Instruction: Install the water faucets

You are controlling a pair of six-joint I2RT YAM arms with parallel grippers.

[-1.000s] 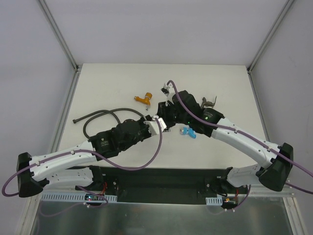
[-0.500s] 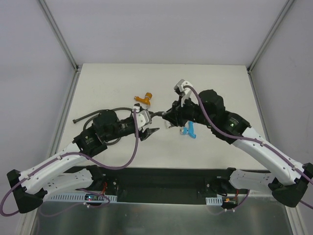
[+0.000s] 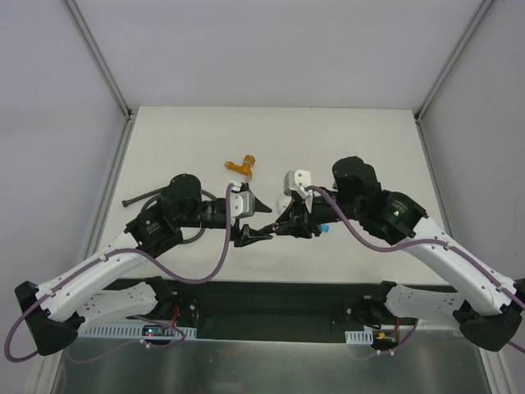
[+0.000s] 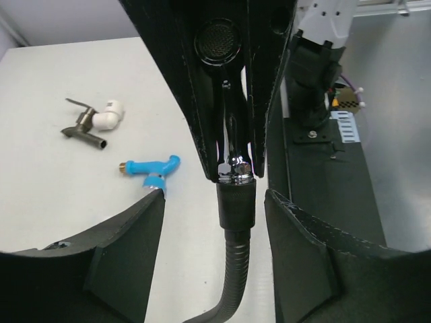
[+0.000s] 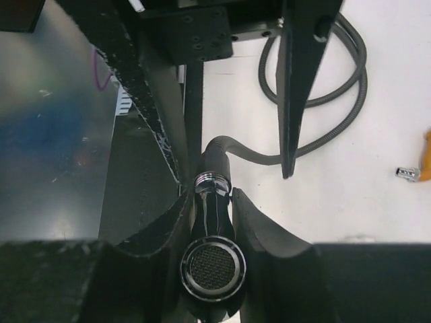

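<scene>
While hovering over the bench's point(image 3: 353, 139) front middle, pinches shiny, mesh-ended chrome faucet point(image 5: 212, 266) in right claw point(image 5: 210, 202), butted against dark hose point(image 4: 232, 272); holds left claw point(image 4: 214, 202) spread around collar, untouching. Leaves room toward far edge, beyond blue faucet point(image 4: 151, 168).

Seen from above, the right arm point(image 3: 385, 209) covers most of the blue faucet point(image 3: 325, 229) near the desk's middle. It covers all of the grey-brown faucet point(image 4: 84, 128). The left arm point(image 3: 164, 226) hides part of the hose point(image 3: 141, 196). The right wrist picture's edge cuts off the orange faucet point(image 5: 427, 155).
</scene>
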